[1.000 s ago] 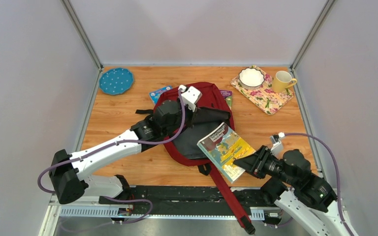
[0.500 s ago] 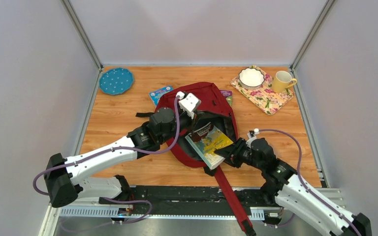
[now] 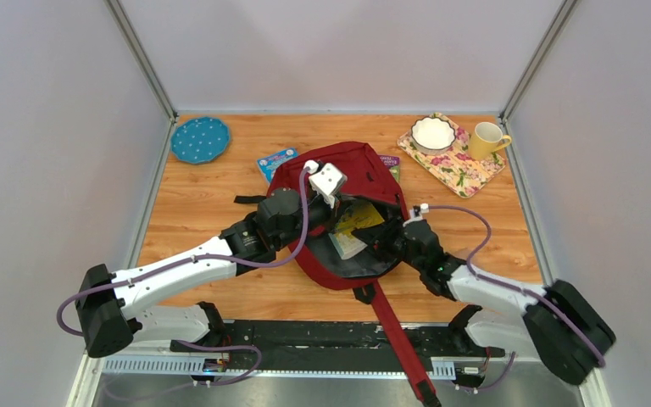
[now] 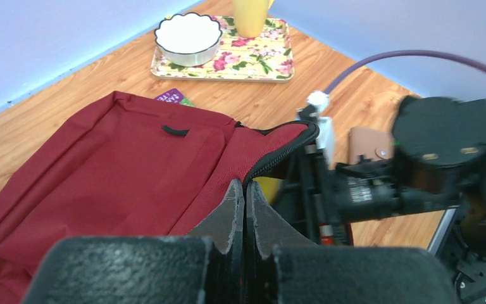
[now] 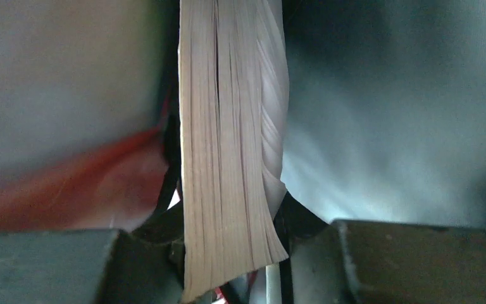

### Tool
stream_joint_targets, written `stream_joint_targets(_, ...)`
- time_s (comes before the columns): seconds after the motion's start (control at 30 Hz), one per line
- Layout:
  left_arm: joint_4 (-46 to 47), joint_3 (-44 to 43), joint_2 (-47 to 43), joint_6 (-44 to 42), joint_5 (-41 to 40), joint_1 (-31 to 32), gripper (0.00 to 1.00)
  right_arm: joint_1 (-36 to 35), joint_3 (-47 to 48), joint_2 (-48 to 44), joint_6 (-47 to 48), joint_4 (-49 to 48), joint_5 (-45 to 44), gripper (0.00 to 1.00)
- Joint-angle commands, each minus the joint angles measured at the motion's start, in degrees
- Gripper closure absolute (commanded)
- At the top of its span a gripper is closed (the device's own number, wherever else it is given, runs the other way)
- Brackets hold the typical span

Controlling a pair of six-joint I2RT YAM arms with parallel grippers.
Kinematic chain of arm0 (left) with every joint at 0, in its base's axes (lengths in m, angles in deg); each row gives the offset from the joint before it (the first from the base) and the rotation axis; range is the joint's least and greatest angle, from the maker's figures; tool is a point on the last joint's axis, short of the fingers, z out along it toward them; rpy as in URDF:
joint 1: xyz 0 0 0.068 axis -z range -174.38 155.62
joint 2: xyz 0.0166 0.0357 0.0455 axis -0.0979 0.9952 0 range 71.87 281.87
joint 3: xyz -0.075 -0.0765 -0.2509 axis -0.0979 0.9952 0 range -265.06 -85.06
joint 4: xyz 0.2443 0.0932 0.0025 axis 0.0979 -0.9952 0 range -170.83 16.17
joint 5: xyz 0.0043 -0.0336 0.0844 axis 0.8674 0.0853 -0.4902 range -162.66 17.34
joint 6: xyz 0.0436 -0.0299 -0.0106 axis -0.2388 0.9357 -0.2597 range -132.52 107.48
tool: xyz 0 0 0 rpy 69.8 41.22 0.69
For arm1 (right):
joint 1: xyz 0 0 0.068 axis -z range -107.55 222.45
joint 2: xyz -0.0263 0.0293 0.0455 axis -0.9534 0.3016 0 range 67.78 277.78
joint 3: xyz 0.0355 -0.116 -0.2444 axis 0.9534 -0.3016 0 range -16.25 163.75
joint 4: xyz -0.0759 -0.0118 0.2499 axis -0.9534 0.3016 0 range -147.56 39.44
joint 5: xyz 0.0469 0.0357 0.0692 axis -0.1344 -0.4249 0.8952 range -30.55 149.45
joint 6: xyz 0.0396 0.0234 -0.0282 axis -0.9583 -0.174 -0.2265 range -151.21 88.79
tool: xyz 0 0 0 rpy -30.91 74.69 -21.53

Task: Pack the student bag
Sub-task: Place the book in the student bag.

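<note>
The dark red student bag (image 3: 364, 170) lies in the middle of the table, its main compartment open. My left gripper (image 4: 245, 190) is shut on the edge of the bag's opening by the black zipper and holds the flap up. The bag's red fabric (image 4: 120, 164) covers the lower left of the left wrist view. My right gripper (image 3: 383, 242) is shut on a yellow-covered book (image 3: 352, 227) and has it partly inside the bag. In the right wrist view the book's page edges (image 5: 228, 164) stand between my jaws, with dim bag lining around them.
A floral tray (image 3: 466, 174) with a white bowl (image 3: 433, 132) and a yellow mug (image 3: 486, 139) sits at the back right. A blue plate (image 3: 199, 140) lies at the back left. Other books (image 3: 275, 159) peek from under the bag. A black-and-red strap (image 3: 394, 339) trails over the front edge.
My right gripper has carried the book left from beside the bag into its opening. My left gripper has kept its hold on the flap.
</note>
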Motion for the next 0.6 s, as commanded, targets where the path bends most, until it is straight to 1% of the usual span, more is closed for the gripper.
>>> stream_joint_targets(0.0, 5.04, -0.88, -2.62, 2.2, 2.76, 0.7, 1.0, -0.16, 6.82, 12.87, -0.17, -28.67, -4.22, 1.0)
stream_joint_targets(0.03, 4.7, -1.14, -2.71, 2.29, 2.94, 0.69, 1.0, -0.16, 7.61, 18.55, 0.01, -31.61, -4.04, 1.0)
stream_joint_targets(0.07, 4.08, -1.32, -2.71, 2.46, 3.03, 0.61, 1.0, -0.16, 9.62, 21.04, 0.01, -33.99, -3.95, 1.0)
stream_joint_targets(0.1, 3.73, -1.41, -2.71, 2.46, 3.55, 0.69, 1.0, -0.16, 10.42, 23.16, 0.36, -38.54, -4.39, 1.0)
stream_joint_targets(0.17, 3.37, -1.15, -2.89, 2.73, 3.82, 0.69, 1.0, -0.33, 13.05, 28.94, 0.89, -40.69, -5.09, 1.0)
stream_joint_targets(0.27, 3.55, -0.53, -3.41, 2.73, 4.6, 0.61, 1.0, -0.33, 13.94, 35.1, 0.63, -44.11, -7.81, 1.0)
stream_joint_targets(0.3, 3.55, -0.45, -3.59, 2.73, 4.78, 0.61, 1.0, -0.33, 13.86, 36.17, 0.28, -44.73, -9.04, 0.98)
stream_joint_targets(0.33, 3.64, -0.27, -3.76, 2.81, 4.78, 0.69, 1.0, -0.33, 13.77, 37.14, -0.25, -44.65, -9.4, 0.93)
stream_joint_targets(0.43, 3.81, 0.26, -4.2, 2.64, 4.52, 0.61, 1.0, -0.51, 12.1, 40.4, -2.36, -44.82, -9.75, 0.7)
stream_joint_targets(0.47, 3.9, 0.61, -4.2, 2.64, 4.52, 0.61, 1.0, -0.77, 11.49, 41.1, -2.71, -44.56, -9.84, 0.55)
stream_joint_targets(0.53, 4.08, 0.79, -4.2, 2.55, 4.52, 0.61, 1.0, -0.77, 9.91, 42.34, -2.8, -44.47, -8.96, 0.42)
stream_joint_targets(0.57, 3.99, 0.96, -4.12, 2.55, 4.52, 0.61, 1.0, -0.86, 9.38, 42.42, -2.8, -44.47, -8.7, 0.29)
